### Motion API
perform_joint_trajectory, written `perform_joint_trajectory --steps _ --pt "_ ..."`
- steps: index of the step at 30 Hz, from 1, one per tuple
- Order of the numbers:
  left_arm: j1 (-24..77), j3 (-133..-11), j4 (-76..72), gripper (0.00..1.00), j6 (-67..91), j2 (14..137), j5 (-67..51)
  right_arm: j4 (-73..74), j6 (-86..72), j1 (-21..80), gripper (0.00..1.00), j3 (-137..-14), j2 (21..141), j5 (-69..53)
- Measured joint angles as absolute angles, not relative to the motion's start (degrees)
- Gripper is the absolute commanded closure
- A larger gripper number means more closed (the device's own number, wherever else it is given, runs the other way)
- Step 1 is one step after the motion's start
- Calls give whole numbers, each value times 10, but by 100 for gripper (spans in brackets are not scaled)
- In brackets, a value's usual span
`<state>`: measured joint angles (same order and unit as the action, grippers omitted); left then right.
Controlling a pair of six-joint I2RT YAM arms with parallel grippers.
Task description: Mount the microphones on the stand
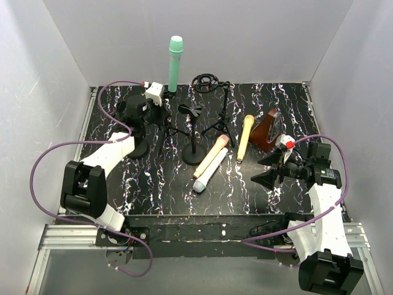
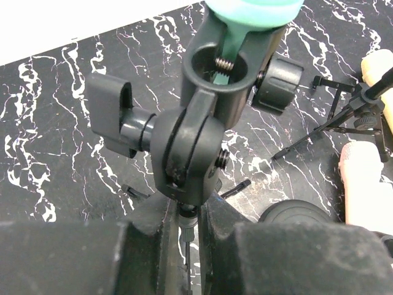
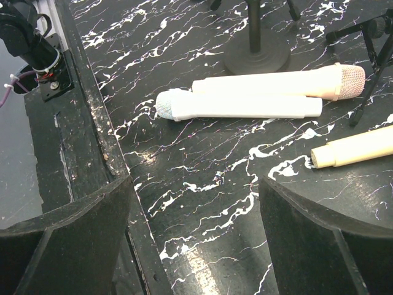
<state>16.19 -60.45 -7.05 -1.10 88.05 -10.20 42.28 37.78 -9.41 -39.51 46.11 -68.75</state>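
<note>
Top external: green mic point(image 1: 175, 61) stands upright, already clipped in its stand point(image 1: 167, 123). Left wrist: left claw point(image 2: 186, 236) clamps that stand, likely steadying it. Right wrist: right claw point(image 3: 196, 246) hangs apart above white mic point(image 3: 245, 106), pink mic point(image 3: 276, 83) and yellow mic point(image 3: 356, 150), all lying loose, probably choosing one

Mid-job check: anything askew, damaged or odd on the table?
Nothing stands out. The mint green microphone stands upright in its clip; the peach-pink microphone, white microphone and yellow microphone lie flat, intact.
</note>
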Motion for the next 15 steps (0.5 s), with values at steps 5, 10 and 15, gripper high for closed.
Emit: perform_joint_trajectory --steps 5,10,15 --pt "157 -628 -62 100 -29 902 -113 423 378 -94 11 -395 461 -687" --pt "149 -687 -50 100 -36 932 -125 425 380 -94 11 -395 461 -687" --pt "138 -752 -42 100 -39 948 -135 429 380 -94 11 -395 461 -683"
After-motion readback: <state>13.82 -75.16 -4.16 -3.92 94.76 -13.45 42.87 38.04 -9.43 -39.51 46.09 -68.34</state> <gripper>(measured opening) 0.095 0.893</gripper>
